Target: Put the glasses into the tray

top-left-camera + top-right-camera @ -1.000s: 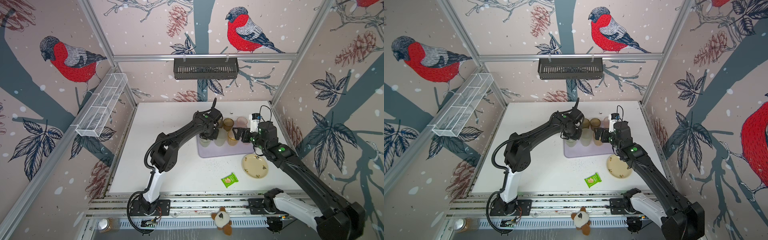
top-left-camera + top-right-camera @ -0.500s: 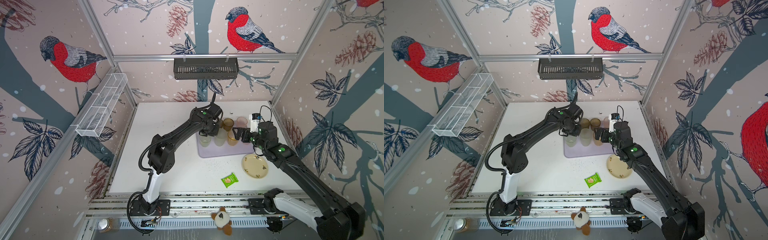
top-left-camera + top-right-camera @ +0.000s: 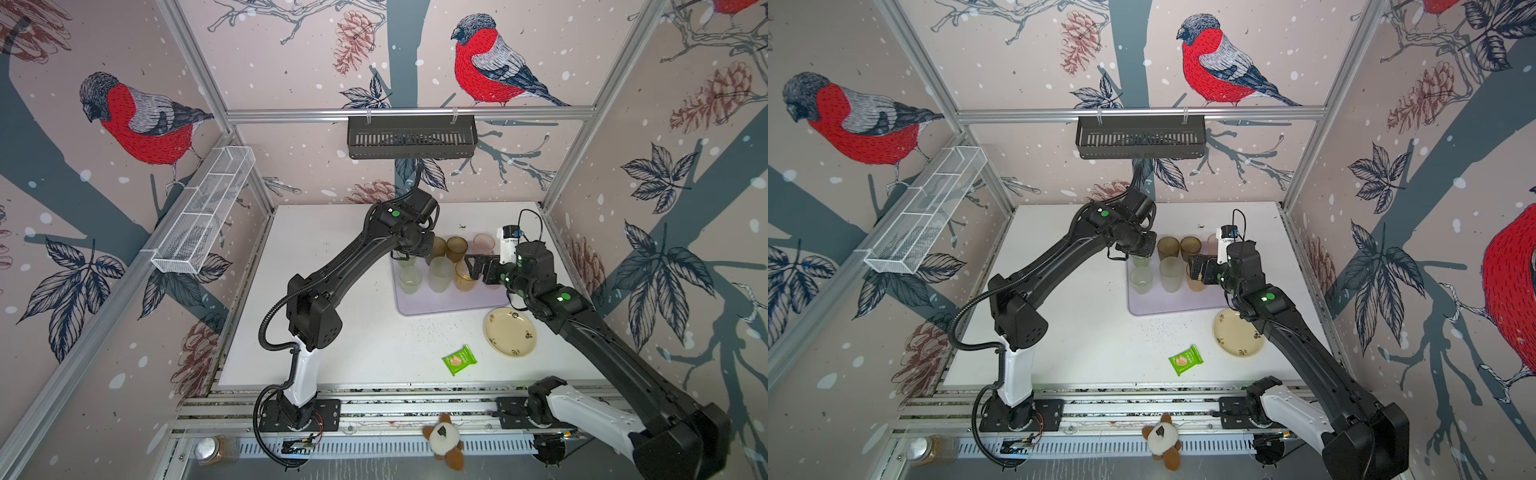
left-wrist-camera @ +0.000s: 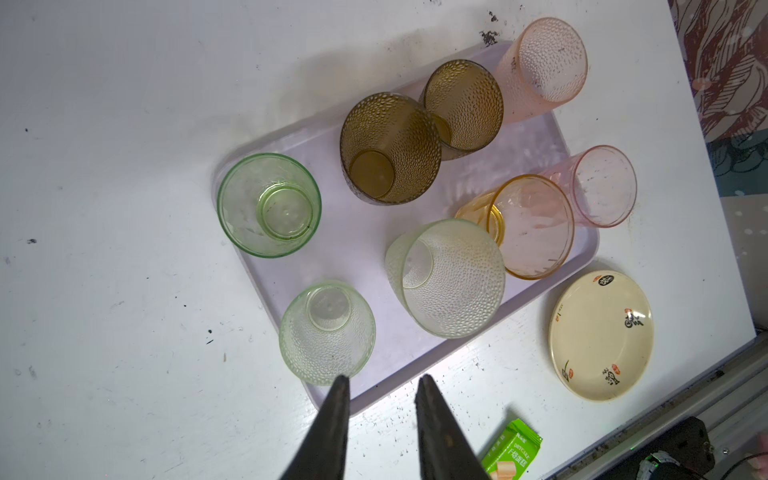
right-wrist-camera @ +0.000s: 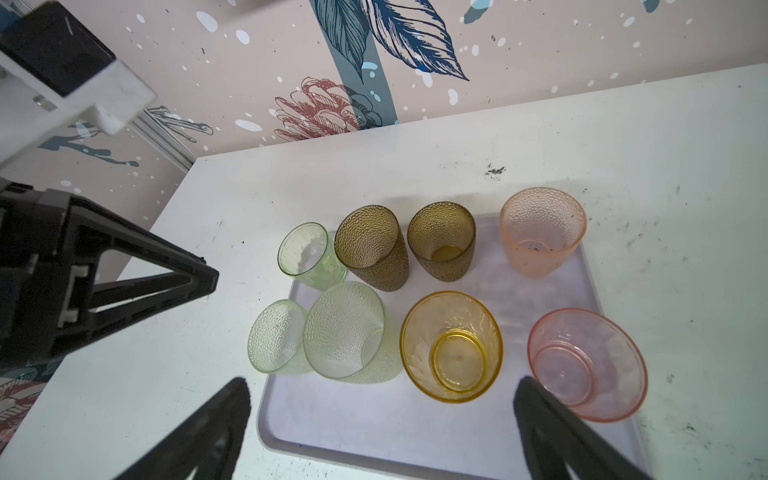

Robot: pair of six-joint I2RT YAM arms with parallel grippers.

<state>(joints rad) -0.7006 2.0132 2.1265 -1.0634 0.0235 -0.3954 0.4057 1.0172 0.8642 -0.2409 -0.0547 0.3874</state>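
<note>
The tumblers all stood upright in the lilac tray, so the left end effector sat slightly apart and empty, right end effector wide apart, empty too.

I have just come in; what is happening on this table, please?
A robot is putting small plastic glasses on a lilac tray. All eight seem to stand upright on it now, some right at its rim. The left hand is open and empty, above the tray near a dotted green glass. The right hand is wide open, also empty, near the amber glass. A cream plate lies beside the tray.
</note>
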